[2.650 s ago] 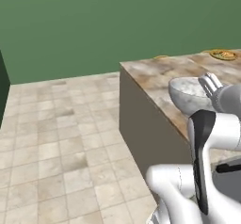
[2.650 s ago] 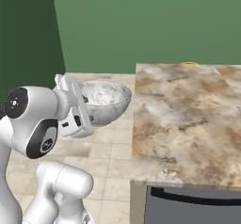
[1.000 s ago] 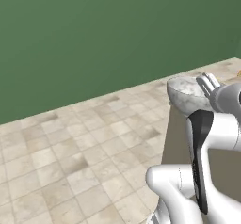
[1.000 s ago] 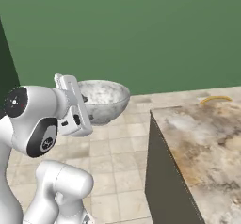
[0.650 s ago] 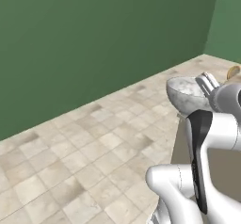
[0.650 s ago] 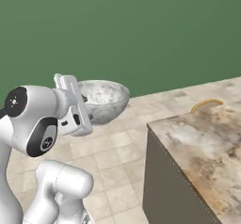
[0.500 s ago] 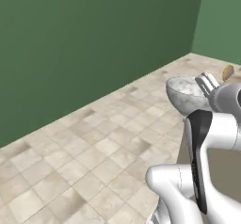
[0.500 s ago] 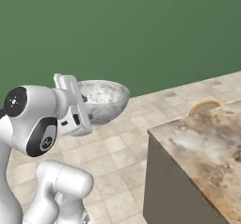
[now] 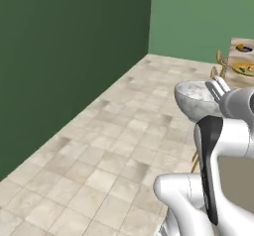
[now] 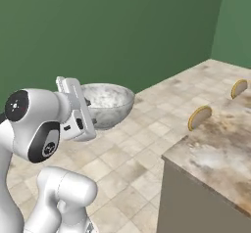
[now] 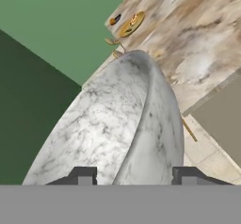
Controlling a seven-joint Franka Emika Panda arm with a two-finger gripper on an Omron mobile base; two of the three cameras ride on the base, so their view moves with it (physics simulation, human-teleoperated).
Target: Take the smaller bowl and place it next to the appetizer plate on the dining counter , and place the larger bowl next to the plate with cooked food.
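The larger bowl (image 9: 194,99), grey-white marbled, hangs in the air above the tiled floor, with my gripper (image 9: 217,87) shut on its rim. Seen from the right base, the bowl (image 10: 107,103) sits level in front of the hand, the gripper (image 10: 89,115) at its near edge. In the hand view the bowl (image 11: 123,124) runs up between the fingertips (image 11: 84,176). Far off on the dining counter (image 11: 202,20) lie the plate with cooked food (image 11: 131,25) and the appetizer plate (image 11: 114,20). Seen from the left base, both plates show small at the right edge: cooked-food plate (image 9: 243,69), appetizer plate (image 9: 243,47). The smaller bowl is out of view.
The dining counter's near corner (image 10: 215,151) lies to my right, with round wooden stool backs (image 10: 199,117) along its side. Dark green walls (image 9: 74,51) stand to the left and ahead. Open tiled floor (image 9: 114,150) lies between me and the walls.
The base has turned, so the whole scene has swung across both base views and the counter has shifted. The bowl stays in the same grip in front of the hand.
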